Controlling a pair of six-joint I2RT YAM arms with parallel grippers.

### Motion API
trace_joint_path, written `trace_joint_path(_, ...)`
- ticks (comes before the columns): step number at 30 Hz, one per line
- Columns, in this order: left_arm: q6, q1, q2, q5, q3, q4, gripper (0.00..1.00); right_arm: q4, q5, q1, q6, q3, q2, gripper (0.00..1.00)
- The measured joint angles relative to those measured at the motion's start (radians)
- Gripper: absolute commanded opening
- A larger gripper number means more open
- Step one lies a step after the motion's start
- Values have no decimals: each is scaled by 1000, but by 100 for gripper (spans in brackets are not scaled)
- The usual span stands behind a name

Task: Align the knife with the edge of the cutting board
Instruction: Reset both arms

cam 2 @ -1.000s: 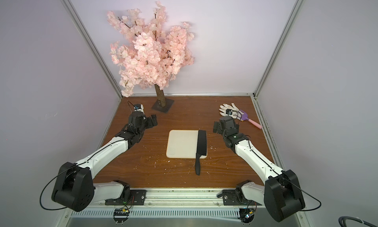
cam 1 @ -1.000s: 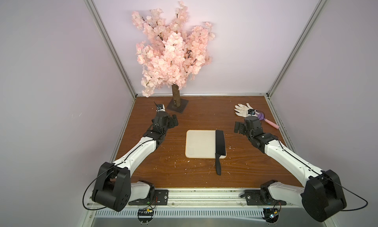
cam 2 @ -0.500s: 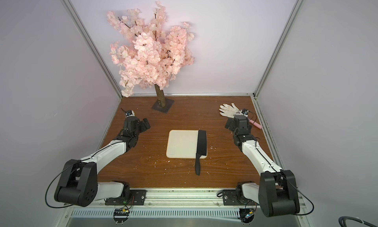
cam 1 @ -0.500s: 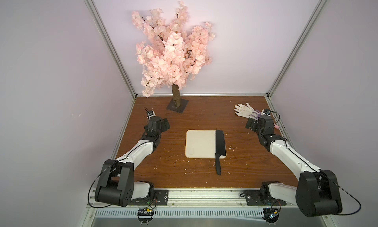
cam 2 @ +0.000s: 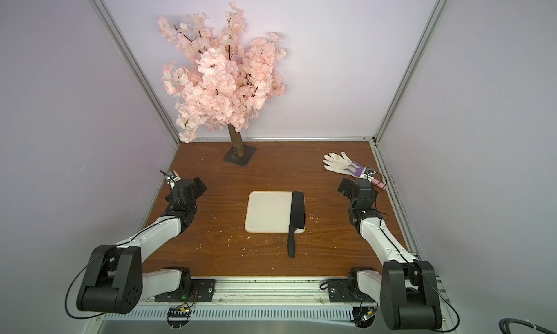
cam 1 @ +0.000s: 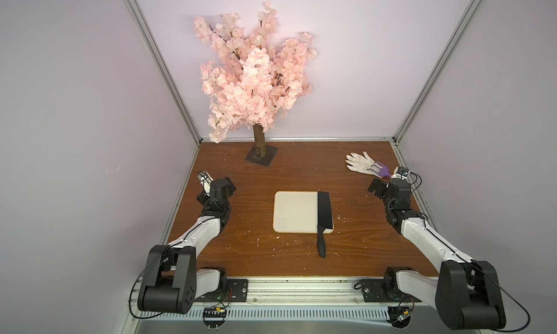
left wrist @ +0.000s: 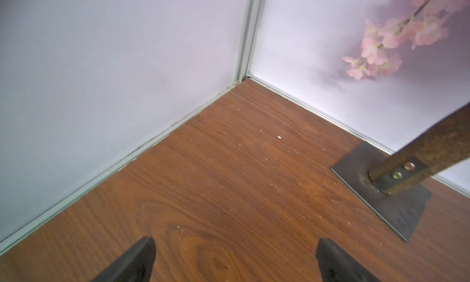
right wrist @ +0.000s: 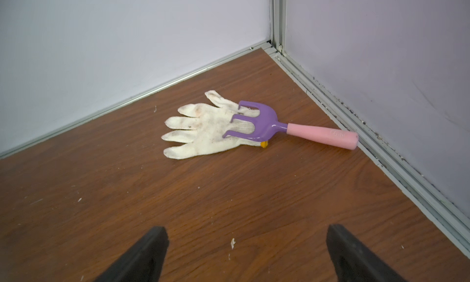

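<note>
The knife (cam 1: 325, 214) lies flat on the cutting board (cam 1: 294, 210), its broad blade along the board's 3 o'clock edge and very nearly flush with it. Its slim handle points to 6 o'clock, past the board's near edge and over the tabletop (cam 1: 241, 257). The board sits about mid-tabletop. Judged from this, the alignment looks done or within a nudge of it.

The knife should handle as a stiff, thin and fairly light thing with a smooth blade that would slip between pads. The blade lies flat with little to get under, so the handle is the place to take hold, since it is narrow and clear of the board. Sliding the knife may also shift the board.

The left fingers (left wrist: 141, 257) stand at the board's 9 o'clock, spread wide over bare wood, holding nothing. The right fingers (right wrist: 150, 247) stand at about 2 o'clock, also spread wide and empty, well apart from the knife.

Count: one knife, one board, two arms. There is one blossom tree (cam 1: 253, 76) at 11 o'clock. At 2 o'clock lies one white glove (right wrist: 203, 130) with one purple-and-pink rake (right wrist: 256, 123) resting across it. Pale crumbs are scattered over the wood.
</note>
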Motion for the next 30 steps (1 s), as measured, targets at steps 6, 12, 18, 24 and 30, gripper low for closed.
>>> trace_joint_path(6,-31,24,-44,-75,-54,41,100,85,0,-13,-12,-47,-19,99)
trace_joint_path(12,-14,24,-32,-80,-76,130,100,203,0,-13,-44,-135,-21,100)
trace_joint_path(18,59,24,40,-79,-97,231,100,400,0,-13,-107,-269,-22,100)
trace_joint_path(24,131,24,125,-27,-117,337,99,570,0,-14,-155,-327,26,100)
trace_joint_path(30,211,24,158,48,-177,464,100,777,1,-14,-183,-419,93,99)
